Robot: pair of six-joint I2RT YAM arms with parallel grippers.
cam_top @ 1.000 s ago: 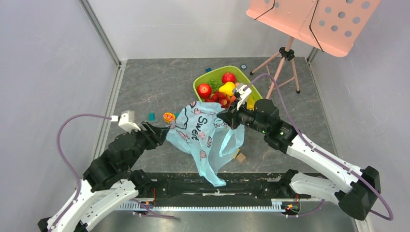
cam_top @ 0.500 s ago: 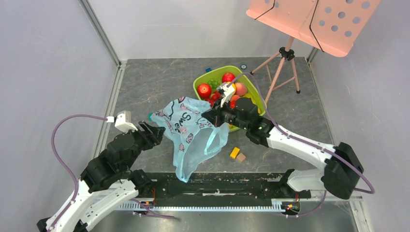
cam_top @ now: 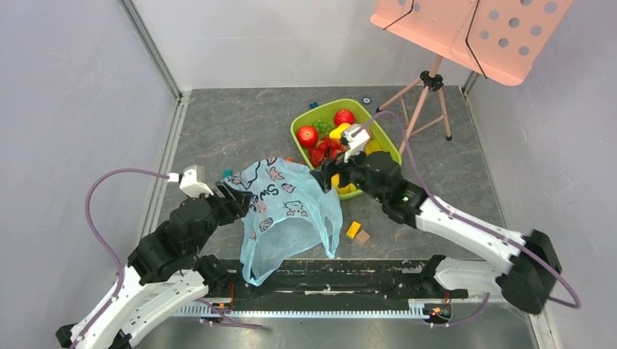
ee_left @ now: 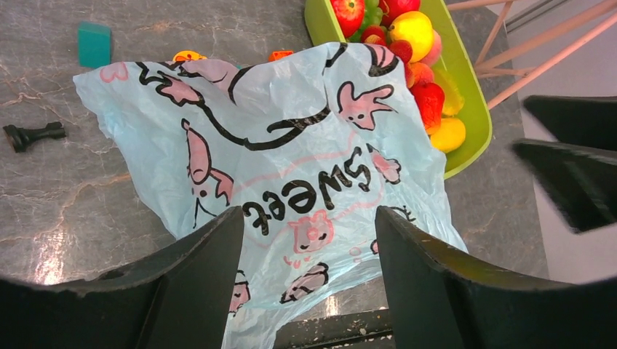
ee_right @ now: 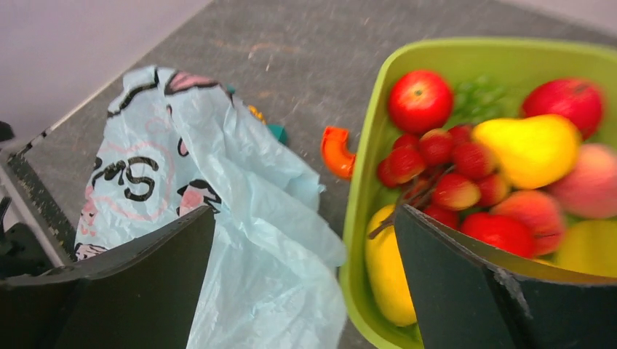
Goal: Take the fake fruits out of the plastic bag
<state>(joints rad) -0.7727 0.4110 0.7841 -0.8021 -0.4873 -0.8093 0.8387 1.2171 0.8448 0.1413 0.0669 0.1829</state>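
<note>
The fake fruits (cam_top: 325, 144), glossy red apples, small strawberries and yellow pieces, lie heaped in a lime-green plastic tray (ee_left: 471, 102) toward the back of the grey marbled counter (cam_top: 240, 123). The thin light-blue plastic bag (cam_top: 287, 214) with pink-and-black cartoon prints lies flattened just beside the tray, its near end drooping over the counter's front edge.

The left end effector (cam_top: 239, 198) sits at the bag's left edge with its fingers spread wide. In its wrist view the printed film fills the gap between them and nothing is pinched, though whether the tips touch the bag cannot be told. The right end effector (ee_right: 304, 214) hovers over the seam between bag and tray, its fingers far apart and holding nothing.

Only the top view shows a small yellow block (cam_top: 353, 230) and a brown one (cam_top: 362, 237) right of the bag. The left wrist view shows a teal square block (ee_left: 94, 43) and a small black piece (ee_left: 33, 136) beyond the bag. The right wrist view makes out an orange curved piece (ee_right: 336, 153) between the bag and the tray.
</note>
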